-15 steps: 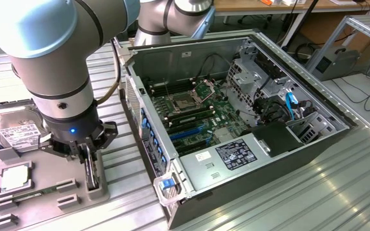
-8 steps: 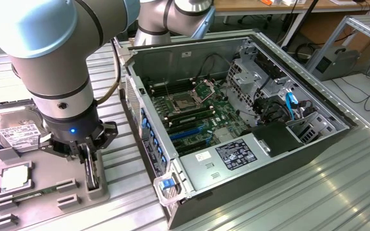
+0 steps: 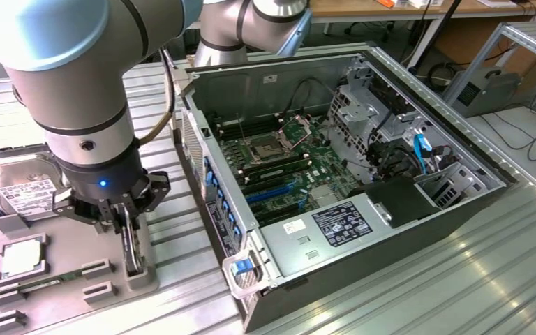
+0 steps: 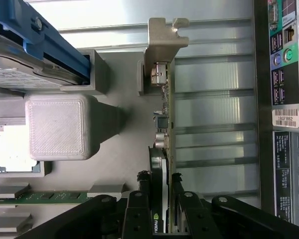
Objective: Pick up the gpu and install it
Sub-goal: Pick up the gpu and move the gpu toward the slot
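The tool (image 3: 126, 227) points straight down from the arm (image 3: 68, 91). Its jaws are drawn in narrow and clamp the gpu (image 3: 134, 252) between them. In the wrist view the two black fingers (image 4: 139, 209) press on either face of the thin card (image 4: 162, 122), gripping it near one end. The black cooler side meets one finger and the green board the other.

The gpu stands on its long edge directly below the tool, its lower edge down in a slot of the grey holder tray (image 3: 72, 244). Its silvery bracket (image 4: 164, 42) is at the end of the card farthest from the fingers and sits beside a grey post of the tray.

To the exterior view's left of the tool, the tray also carries a silver hard drive (image 3: 21, 192) with a white label. A small square chip (image 3: 21, 257) and a green memory stick (image 3: 35, 283) lie nearer the camera. A grey printed block (image 4: 60, 127) rises just beside the card.

To the exterior view's right of the tool, close by, an open computer case (image 3: 343, 181) lies on the ribbed metal bench (image 3: 454, 279). Its motherboard is exposed, and its rear port panel (image 4: 284, 99) faces the tool.
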Controlling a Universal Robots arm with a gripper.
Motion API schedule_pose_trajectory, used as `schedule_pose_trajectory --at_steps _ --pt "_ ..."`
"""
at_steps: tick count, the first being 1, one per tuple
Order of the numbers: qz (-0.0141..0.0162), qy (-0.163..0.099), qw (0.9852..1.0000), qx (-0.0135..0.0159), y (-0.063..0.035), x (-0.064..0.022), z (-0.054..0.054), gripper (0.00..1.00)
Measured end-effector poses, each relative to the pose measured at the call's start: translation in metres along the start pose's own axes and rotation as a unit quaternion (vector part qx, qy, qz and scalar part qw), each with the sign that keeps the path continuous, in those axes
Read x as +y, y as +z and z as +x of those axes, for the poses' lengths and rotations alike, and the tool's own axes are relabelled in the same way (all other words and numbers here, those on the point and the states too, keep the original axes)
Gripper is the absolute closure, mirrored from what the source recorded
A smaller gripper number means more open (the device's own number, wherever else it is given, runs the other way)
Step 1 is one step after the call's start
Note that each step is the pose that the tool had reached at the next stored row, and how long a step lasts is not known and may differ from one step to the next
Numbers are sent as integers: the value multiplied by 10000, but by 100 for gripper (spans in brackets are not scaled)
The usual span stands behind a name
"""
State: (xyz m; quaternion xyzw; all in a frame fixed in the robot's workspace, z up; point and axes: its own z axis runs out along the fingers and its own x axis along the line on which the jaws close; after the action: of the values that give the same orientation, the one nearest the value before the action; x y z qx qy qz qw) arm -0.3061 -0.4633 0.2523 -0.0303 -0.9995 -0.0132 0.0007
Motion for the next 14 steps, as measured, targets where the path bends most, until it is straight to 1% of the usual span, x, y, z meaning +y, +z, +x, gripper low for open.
schedule_pose_trajectory --at_steps 3,7,10,14 --pt "0 0 10000 0 -81 2 0 73" --pt "-1 0 10000 -3 -223 6 0 73" --pt "-1 -1 10000 -7 -419 11 1 73" --pt "-1 -1 10000 -11 -587 16 1 73"
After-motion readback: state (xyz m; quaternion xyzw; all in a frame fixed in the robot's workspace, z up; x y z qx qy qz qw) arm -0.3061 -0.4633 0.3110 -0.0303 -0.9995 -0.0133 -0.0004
